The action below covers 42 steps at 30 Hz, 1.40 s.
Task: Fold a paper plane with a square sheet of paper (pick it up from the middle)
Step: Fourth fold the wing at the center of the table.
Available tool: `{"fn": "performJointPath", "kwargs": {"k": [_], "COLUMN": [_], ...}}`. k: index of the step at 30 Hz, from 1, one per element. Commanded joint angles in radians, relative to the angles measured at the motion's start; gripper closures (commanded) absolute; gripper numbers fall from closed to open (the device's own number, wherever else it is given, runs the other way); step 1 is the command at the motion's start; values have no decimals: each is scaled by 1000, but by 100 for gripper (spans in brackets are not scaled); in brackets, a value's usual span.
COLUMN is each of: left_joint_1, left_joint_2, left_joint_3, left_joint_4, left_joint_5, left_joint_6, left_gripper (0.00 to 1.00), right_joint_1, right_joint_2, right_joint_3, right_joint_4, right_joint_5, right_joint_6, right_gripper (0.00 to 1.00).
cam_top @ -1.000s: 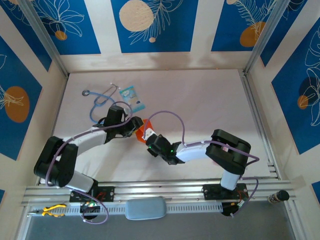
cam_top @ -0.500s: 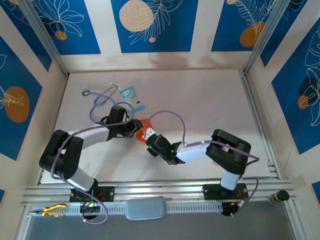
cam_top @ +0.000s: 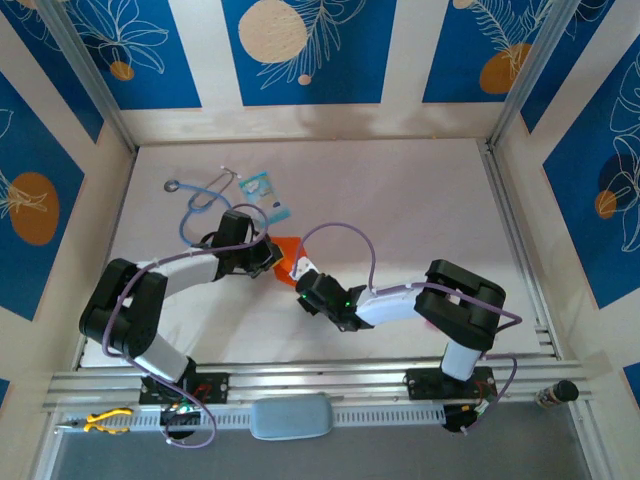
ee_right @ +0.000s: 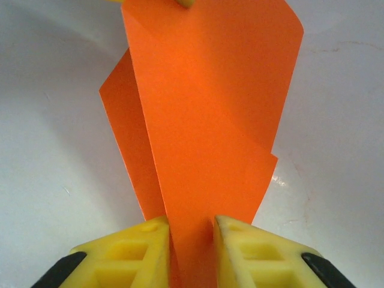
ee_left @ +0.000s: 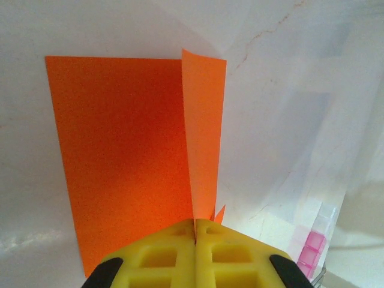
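My left gripper (ee_left: 195, 227) is pinched tight on the orange square sheet of paper (ee_left: 120, 156); my right gripper (ee_right: 192, 228) stands slack around it.

The left fingers meet with no gap, and a narrow flap of the sheet rises from their seam while the rest is held up over the white table (cam_top: 420, 200). My right fingers (ee_right: 135, 240) stand a little apart; the sheet stands on edge in the gap, and I cannot tell whether they touch it. Seen from above, the sheet sits left of the table's middle, between my two grippers. A light-blue packet (cam_top: 265, 197) lies just beyond my left arm; what is in it I cannot tell. A stethoscope (cam_top: 196, 203) lies beside it, toward the left wall. A small pink strip (ee_left: 307, 252) lies near the sheet. The far and right parts of the table are bare, open room.
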Motion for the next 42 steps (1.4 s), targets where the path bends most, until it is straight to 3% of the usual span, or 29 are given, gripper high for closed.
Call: {"fn": "performJointPath", "kwargs": {"k": [1,16,34,42], "left_joint_1": [10,10,10,10], "left_joint_2": [-18,-23,-20,-16], "left_joint_3": [-1,7,13,14], "left_joint_4": [7,-6,-14,-11], "left_joint_5": [14,19,16,20], "left_joint_6": [-15,-12,-5,-4], "left_gripper": [96,96,89,93], "right_joint_1": [-6,-27,-34,-33], "right_joint_2": [-32,-17,-15,-17], "right_joint_3": [-14,-2,3,14], "right_joint_4": [-3,10,5,8], "right_joint_5": [23,33,-61,-55], "right_joint_6": [33,5,20,36], "right_gripper": [74,69,87,79]}}
